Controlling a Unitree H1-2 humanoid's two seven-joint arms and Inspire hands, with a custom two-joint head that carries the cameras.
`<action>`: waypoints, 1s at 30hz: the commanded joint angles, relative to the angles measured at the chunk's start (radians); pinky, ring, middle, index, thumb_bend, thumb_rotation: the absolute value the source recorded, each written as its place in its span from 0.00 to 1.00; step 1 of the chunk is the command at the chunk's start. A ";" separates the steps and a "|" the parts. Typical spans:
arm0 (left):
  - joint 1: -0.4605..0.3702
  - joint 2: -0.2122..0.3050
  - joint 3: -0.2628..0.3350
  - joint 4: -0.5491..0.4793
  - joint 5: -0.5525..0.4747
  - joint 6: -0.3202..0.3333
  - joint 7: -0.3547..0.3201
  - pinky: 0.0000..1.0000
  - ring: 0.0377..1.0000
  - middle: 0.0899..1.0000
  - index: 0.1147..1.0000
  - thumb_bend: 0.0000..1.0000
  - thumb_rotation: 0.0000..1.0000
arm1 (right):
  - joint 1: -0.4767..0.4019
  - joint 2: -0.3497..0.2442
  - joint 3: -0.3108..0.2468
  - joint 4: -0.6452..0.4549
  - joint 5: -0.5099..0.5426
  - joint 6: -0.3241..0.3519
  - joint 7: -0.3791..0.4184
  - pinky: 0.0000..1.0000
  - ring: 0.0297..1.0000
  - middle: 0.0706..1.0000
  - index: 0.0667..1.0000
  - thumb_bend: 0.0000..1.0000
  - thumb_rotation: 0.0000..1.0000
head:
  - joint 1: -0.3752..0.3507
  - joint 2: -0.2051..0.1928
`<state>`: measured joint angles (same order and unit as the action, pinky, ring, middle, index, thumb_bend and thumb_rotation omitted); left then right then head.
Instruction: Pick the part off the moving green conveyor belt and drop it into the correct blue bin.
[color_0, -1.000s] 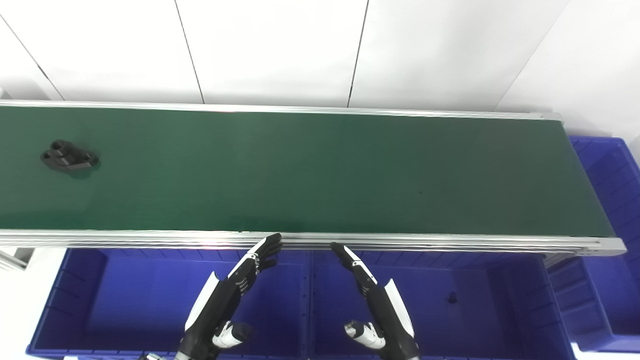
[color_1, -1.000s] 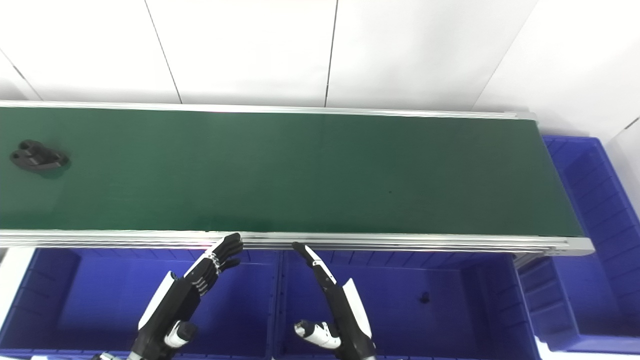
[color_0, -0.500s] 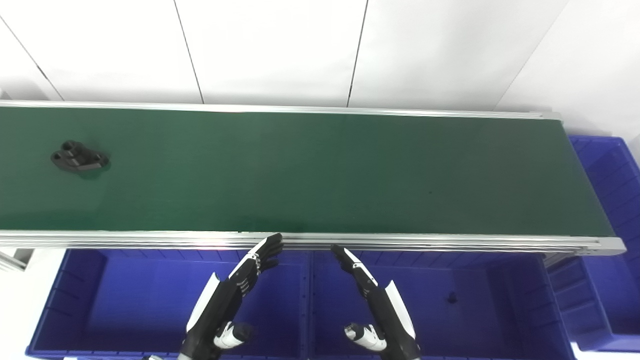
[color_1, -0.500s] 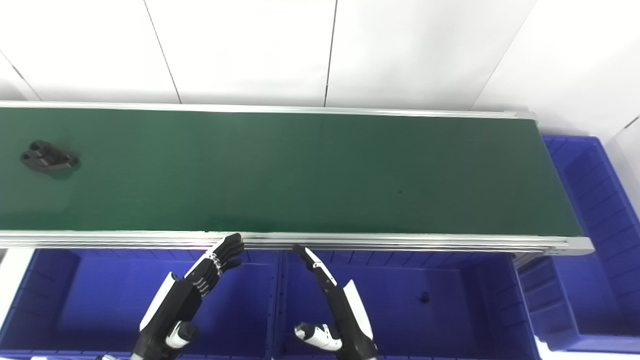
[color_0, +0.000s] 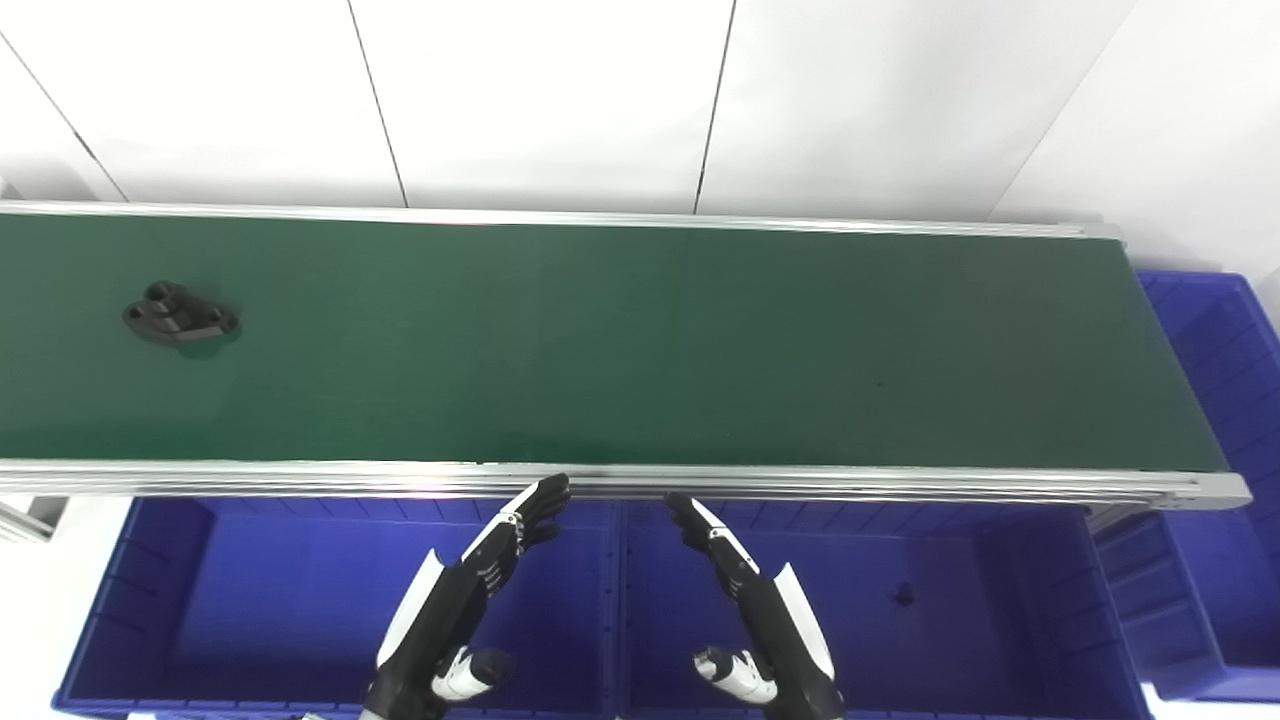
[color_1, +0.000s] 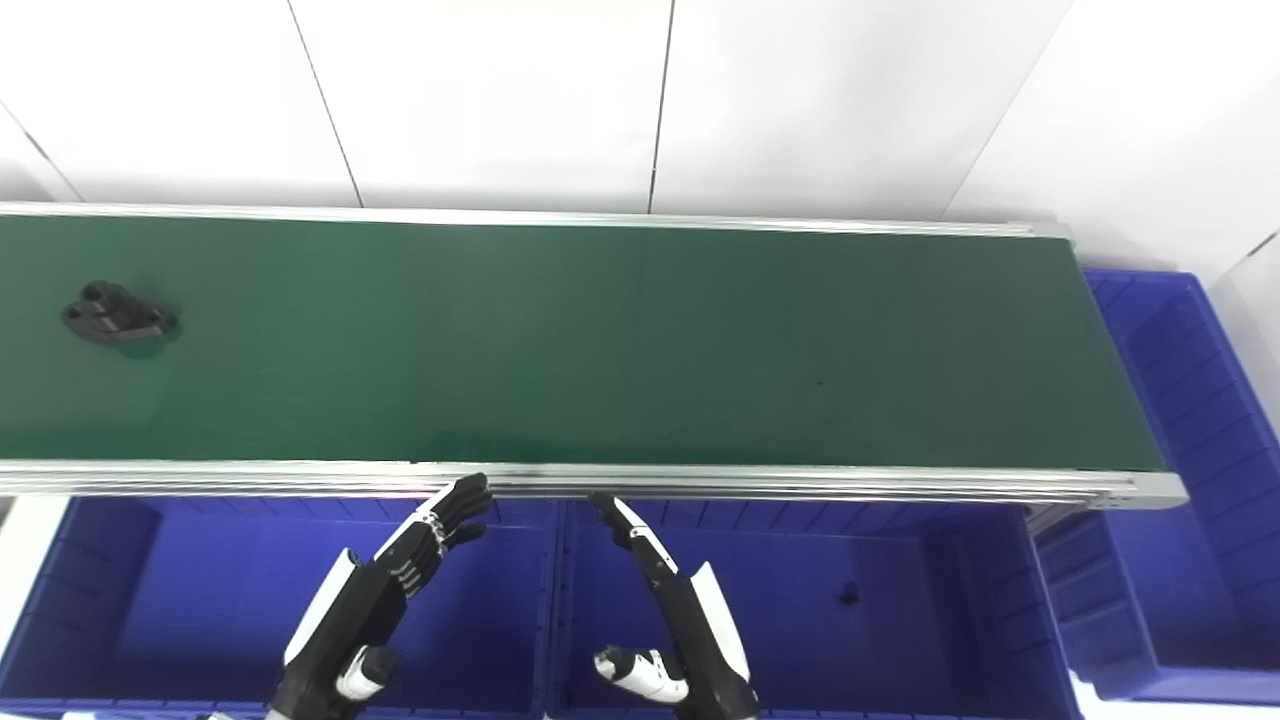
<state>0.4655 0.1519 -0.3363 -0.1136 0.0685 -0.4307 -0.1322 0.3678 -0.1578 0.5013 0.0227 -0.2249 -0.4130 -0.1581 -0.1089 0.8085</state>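
A black flanged part (color_0: 180, 313) with round holes lies on the green conveyor belt (color_0: 640, 350) near its left end. Both hands hover low in the picture, above the blue bins and just short of the belt's near rail. My left hand (color_0: 470, 590) is open, fingers stretched toward the rail, holding nothing. My right hand (color_0: 750, 595) is open too, fingers straight, thumb out to the side. The part sits far to the left of both hands.
Two blue bins lie below the belt's near rail: a left bin (color_0: 250, 600) and a right bin (color_0: 980, 610) with a small dark piece (color_0: 905, 596) on its floor. A third blue bin (color_0: 1225, 420) stands past the belt's right end. White wall panels rise behind.
The black part has ridden the belt a short way to the right. Both hands have sunk slightly toward the bottom edge, still open.
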 joint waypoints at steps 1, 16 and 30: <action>0.002 -0.006 -0.007 -0.010 0.006 -0.039 0.010 0.88 0.92 0.91 0.90 0.91 0.95 | 0.000 -0.003 0.005 -0.018 0.005 -0.057 -0.008 0.90 0.92 0.92 0.90 0.99 0.95 | 0.002 -0.003; -0.042 0.000 -0.076 0.102 0.047 -0.039 0.102 0.84 0.89 0.89 0.86 0.93 0.94 | -0.047 -0.065 0.076 0.083 0.016 -0.057 -0.107 0.92 0.92 0.92 0.90 0.98 0.96 | 0.120 -0.171; -0.117 0.032 -0.206 0.180 0.092 -0.039 0.292 0.72 0.82 0.84 0.80 0.93 0.91 | -0.089 -0.133 0.149 0.082 0.025 -0.057 -0.207 0.86 0.92 0.92 0.91 0.98 0.96 | 0.192 -0.233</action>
<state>0.3568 0.1710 -0.5347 0.0795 0.1491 -0.4328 0.1263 0.2842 -0.2801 0.6414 0.1501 -0.1877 -0.4142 -0.3343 0.0828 0.5753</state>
